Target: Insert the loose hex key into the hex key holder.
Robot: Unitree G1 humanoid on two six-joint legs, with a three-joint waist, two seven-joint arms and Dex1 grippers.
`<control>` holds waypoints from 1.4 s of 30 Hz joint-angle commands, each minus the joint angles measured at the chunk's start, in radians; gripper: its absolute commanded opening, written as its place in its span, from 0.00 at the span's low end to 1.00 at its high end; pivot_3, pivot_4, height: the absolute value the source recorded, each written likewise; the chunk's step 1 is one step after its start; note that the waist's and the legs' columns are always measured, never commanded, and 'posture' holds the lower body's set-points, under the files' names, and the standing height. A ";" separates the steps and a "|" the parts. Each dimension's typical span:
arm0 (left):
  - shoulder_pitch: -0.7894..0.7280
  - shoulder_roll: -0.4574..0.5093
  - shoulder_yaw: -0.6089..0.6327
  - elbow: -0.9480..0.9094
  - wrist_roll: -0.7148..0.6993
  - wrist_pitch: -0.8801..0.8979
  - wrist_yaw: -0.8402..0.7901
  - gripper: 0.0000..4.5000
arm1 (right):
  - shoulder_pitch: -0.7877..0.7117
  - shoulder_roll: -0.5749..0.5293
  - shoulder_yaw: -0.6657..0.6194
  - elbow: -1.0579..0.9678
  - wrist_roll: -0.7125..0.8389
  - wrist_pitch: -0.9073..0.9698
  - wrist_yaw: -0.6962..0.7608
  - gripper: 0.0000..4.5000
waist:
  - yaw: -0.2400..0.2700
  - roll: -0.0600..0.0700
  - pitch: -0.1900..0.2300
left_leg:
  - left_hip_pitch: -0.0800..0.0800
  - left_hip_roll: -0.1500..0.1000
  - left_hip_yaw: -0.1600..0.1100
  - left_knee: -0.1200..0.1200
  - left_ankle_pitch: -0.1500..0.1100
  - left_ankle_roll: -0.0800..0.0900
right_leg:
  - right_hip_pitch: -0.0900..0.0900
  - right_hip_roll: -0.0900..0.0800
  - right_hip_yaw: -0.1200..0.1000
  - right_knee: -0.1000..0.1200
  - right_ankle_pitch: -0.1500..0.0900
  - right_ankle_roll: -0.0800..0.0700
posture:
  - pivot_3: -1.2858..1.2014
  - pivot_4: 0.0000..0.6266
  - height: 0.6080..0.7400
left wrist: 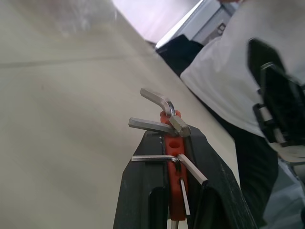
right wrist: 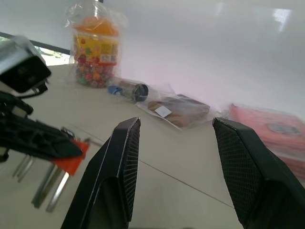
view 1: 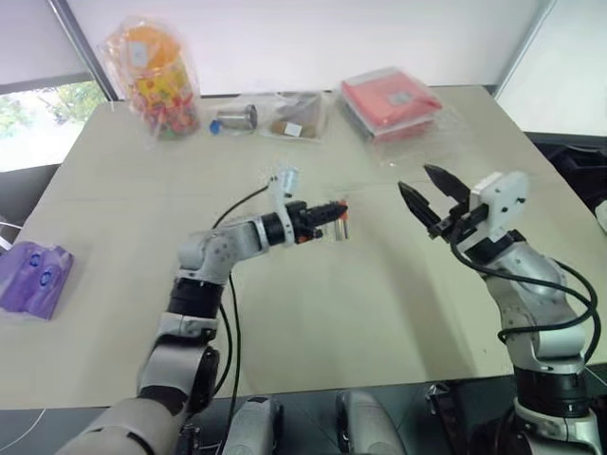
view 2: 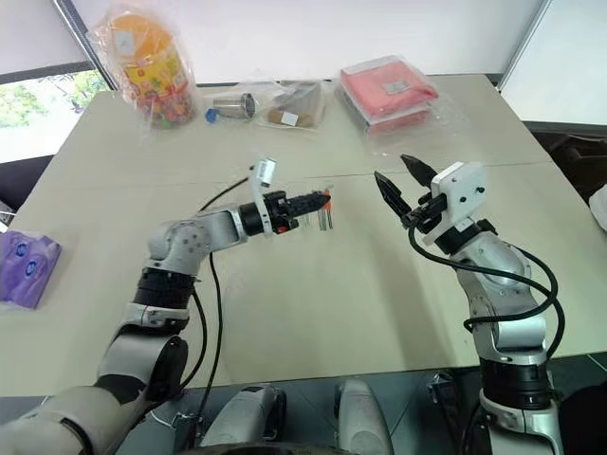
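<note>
Gripped close in the left wrist view, the hex key holder (left wrist: pixel 174 157) is sitting between the two black fingers (left wrist: pixel 143 191) of the left gripper (view 1: pixel 318 216), which is clamping the orange-red block above the table (view 1: pixel 114 209), well off its surface, keys hanging down from it. Several keys are projecting at odd angles, one bent-topped key (left wrist: pixel 159 99) standing proud at the far end; whether that is the loose hex key, not fully seated, cannot be told. The right gripper (view 1: pixel 429 197) is standing apart to the side, jaws spread wide and holding nothing. Risks, as judged: the proud key could slip out and drop if the block is tilted or jolted; a push from the right fingers could lever the holder askew in the narrow pinch. The left arm is reaching forward with forearm roughly level, gripper pointing across toward the right. The right arm is bent at the elbow, wrist raised, fingers aimed past the holder toward the bags at the back. Candy jar (view 1: pixel 156 76) and red packet (view 1: pixel 389 100) are lying far back.
</note>
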 commanded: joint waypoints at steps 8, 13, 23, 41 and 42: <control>-0.051 -0.054 0.014 0.227 0.082 0.069 0.036 0.10 | 0.059 0.025 -0.002 -0.135 -0.007 0.018 -0.078 0.56 | 0.001 0.000 0.000 | 0.000 0.000 0.000 0.000 0.000 0.000 | 0.000 0.000 0.000 0.000 0.000 0.000 | 0.52 0.24 1.00; -0.057 -0.032 0.020 0.263 0.124 0.090 0.053 0.60 | 0.057 0.033 0.012 -0.129 -0.017 0.010 -0.088 0.57 | 0.002 0.000 0.000 | 0.000 0.000 0.000 0.000 0.000 0.000 | 0.000 0.000 0.000 0.000 0.000 0.000 | 0.52 0.24 1.00; -0.026 0.115 -0.162 0.141 0.277 0.066 -0.001 0.99 | 0.027 0.035 0.035 -0.091 -0.035 -0.018 -0.077 0.57 | -0.007 0.001 -0.002 | 0.015 0.003 0.000 -0.003 -0.001 0.002 | 0.015 0.004 0.001 -0.006 0.000 0.000 | 0.52 0.24 1.00; -0.014 0.416 -0.165 -0.148 0.388 -0.290 -0.308 0.99 | -0.062 -0.181 0.061 -0.029 0.048 0.094 0.217 0.57 | 0.010 0.000 -0.001 | 0.008 0.001 -0.001 -0.002 -0.001 0.001 | 0.012 0.001 0.000 -0.011 0.000 0.000 | 0.52 0.24 1.00; -0.010 0.437 -0.158 -0.174 0.384 -0.297 -0.337 0.99 | -0.064 -0.222 0.060 -0.031 0.062 0.113 0.263 0.57 | 0.008 0.000 -0.001 | 0.007 0.001 -0.001 -0.001 -0.001 0.002 | 0.012 0.001 0.000 -0.011 0.000 0.000 | 0.52 0.24 1.00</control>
